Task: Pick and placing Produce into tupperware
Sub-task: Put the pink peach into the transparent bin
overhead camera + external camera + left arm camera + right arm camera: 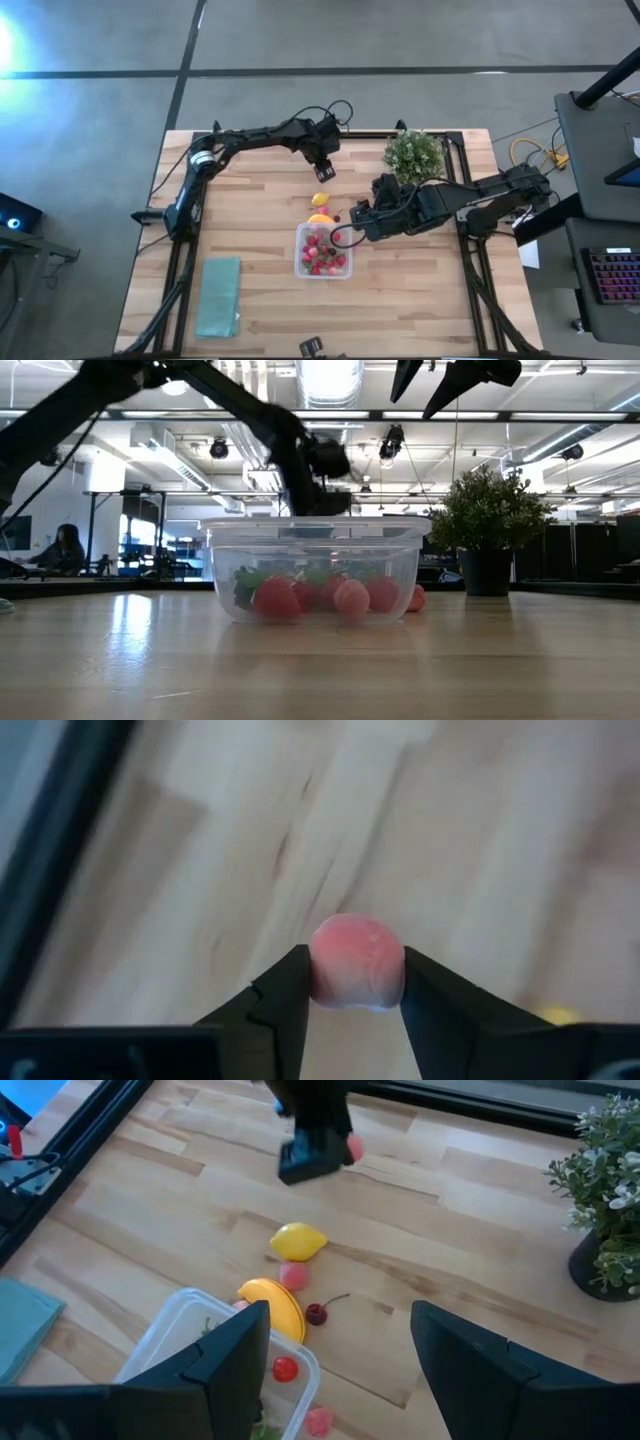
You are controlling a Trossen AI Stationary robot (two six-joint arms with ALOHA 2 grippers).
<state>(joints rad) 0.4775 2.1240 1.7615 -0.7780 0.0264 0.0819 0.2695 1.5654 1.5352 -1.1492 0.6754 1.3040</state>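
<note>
The clear tupperware (322,251) (315,570) stands on the wooden table and holds several red strawberry pieces (278,598). Just beyond its far side lie the orange-yellow piece (275,1305), a yellow lemon (320,200) (298,1240), a small pink piece (292,1275) and a dark cherry (316,1314). My left gripper (325,168) (357,970) is raised near the table's far edge, shut on a pink-red round fruit (357,963). My right gripper (370,198) (340,1350) hovers open over the tupperware's far right corner and holds nothing. My left gripper pinches the pink-red round fruit by its two sides (318,970), between the ends of its two fingers. The fingers come from above, slanting down. The fruit is lifted clear of the table, and its rounded face shows between the fingertips.
A green potted plant (412,155) (488,525) stands at the far right of the table, close to my right arm. A flat teal-green rectangle (218,296) lies at the near left. A pink piece (318,1422) lies beside the tupperware. Bare wood lies around the tupperware's near side.
</note>
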